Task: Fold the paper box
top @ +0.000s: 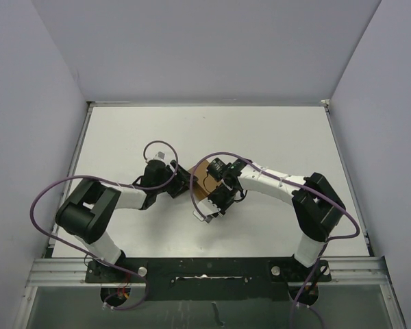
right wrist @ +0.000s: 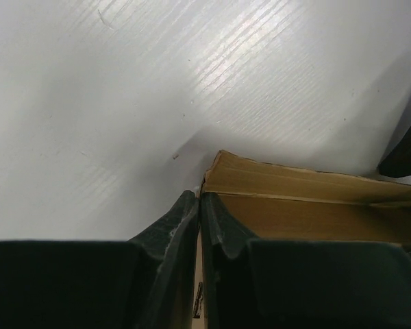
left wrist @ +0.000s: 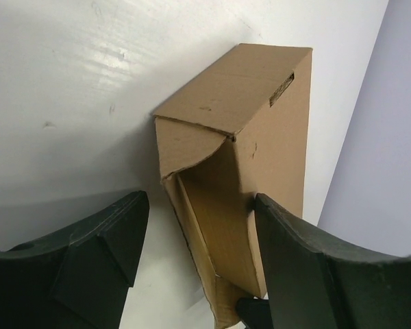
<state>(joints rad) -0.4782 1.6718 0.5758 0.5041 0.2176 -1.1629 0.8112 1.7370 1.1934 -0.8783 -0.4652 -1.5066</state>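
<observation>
The paper box (top: 203, 177) is brown cardboard, partly folded, standing on the white table mid-way between the two arms. In the left wrist view the paper box (left wrist: 260, 130) shows a closed top panel with a slit and an open side. My left gripper (left wrist: 200, 202) is open around its near end; the right finger (left wrist: 294, 253) touches a wall and the left finger (left wrist: 116, 233) stands apart from it. My right gripper (right wrist: 199, 199) is shut on a thin wall of the paper box (right wrist: 308, 205). From above, the left gripper (top: 185, 180) and right gripper (top: 216, 197) flank the box.
The white table (top: 274, 137) is walled by grey panels on three sides. Purple cables (top: 48, 192) loop over both arms. An aluminium rail (top: 205, 269) runs along the near edge by the arm bases.
</observation>
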